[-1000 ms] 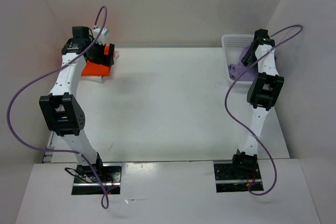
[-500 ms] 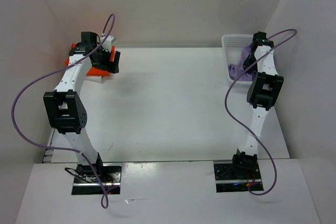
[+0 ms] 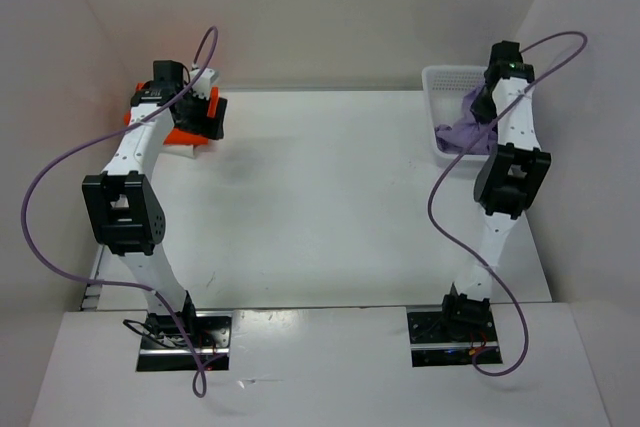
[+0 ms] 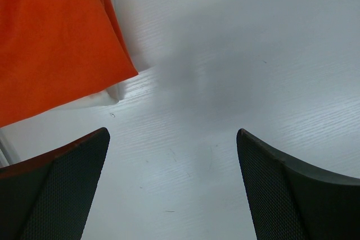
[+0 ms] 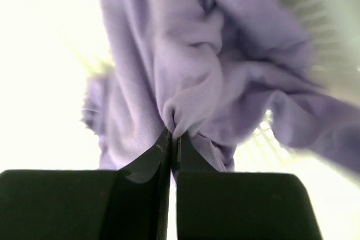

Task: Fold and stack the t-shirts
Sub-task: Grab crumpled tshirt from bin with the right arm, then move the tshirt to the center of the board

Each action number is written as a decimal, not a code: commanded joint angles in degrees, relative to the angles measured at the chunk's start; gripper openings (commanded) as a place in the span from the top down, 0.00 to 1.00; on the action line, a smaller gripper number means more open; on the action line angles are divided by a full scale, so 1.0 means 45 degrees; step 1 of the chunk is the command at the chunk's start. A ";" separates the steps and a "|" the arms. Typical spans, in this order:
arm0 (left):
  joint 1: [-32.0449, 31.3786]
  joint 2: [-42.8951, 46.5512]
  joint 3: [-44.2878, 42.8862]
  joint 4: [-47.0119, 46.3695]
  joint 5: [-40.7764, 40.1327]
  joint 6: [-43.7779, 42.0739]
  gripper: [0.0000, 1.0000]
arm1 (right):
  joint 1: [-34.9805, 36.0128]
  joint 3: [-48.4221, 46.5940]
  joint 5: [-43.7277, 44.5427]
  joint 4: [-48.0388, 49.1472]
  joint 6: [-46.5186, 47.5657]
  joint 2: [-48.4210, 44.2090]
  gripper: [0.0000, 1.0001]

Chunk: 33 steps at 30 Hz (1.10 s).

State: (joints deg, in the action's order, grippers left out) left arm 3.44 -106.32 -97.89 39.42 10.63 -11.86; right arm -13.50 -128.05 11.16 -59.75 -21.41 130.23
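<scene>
Right now my right gripper is clenched tight on a fold of the lavender t-shirt, which hangs bunched over the white basket at the far right of the table. My left gripper is spread wide with nothing in it, hovering just beside the orange t-shirt at the far left. A pale edge under the orange one may be the cream-white t-shirt, though I can't be sure.
</scene>
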 commanded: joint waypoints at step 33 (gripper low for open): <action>0.0348 0.4330 -0.0065 -0.0088 -0.1150 -0.0293 0.00 | 1.2454 -0.5196 0.6393 0.0388 0.0676 -0.3756 0.46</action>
State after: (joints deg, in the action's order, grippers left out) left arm 4.64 -88.88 -99.07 39.55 6.83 -11.97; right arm 43.09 -153.36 42.65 -54.00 -14.98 103.24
